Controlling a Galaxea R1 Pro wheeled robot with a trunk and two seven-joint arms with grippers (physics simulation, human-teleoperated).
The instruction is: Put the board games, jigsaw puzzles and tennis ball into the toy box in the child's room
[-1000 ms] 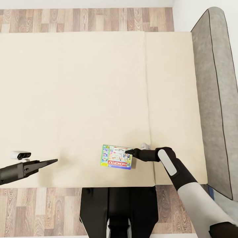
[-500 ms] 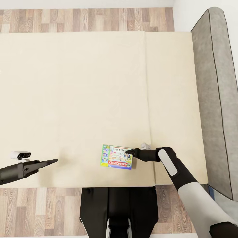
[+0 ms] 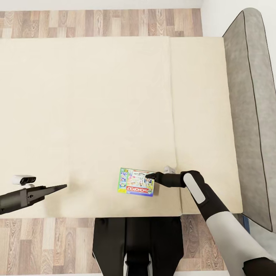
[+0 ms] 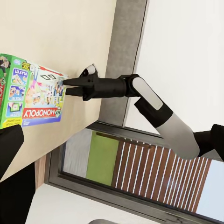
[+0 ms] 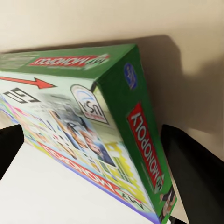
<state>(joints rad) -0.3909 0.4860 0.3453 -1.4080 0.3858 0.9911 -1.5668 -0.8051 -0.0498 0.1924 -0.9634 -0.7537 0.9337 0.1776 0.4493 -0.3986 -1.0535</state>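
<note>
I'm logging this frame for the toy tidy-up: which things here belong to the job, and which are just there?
Part of the job:
- Monopoly box, lying on the bed
- right gripper, at the box's edge

Just there:
- bed
- grey headboard
- left gripper, idle

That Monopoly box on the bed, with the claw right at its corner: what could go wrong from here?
The right gripper straddles only one corner of the Monopoly box, fingers open on either side. Pinched so far off-center, the box may well tilt or slip out when lifted.

The box lies near the bed edge closest to the robot. A nudge instead of a clean grip could push it toward the floor.
</note>
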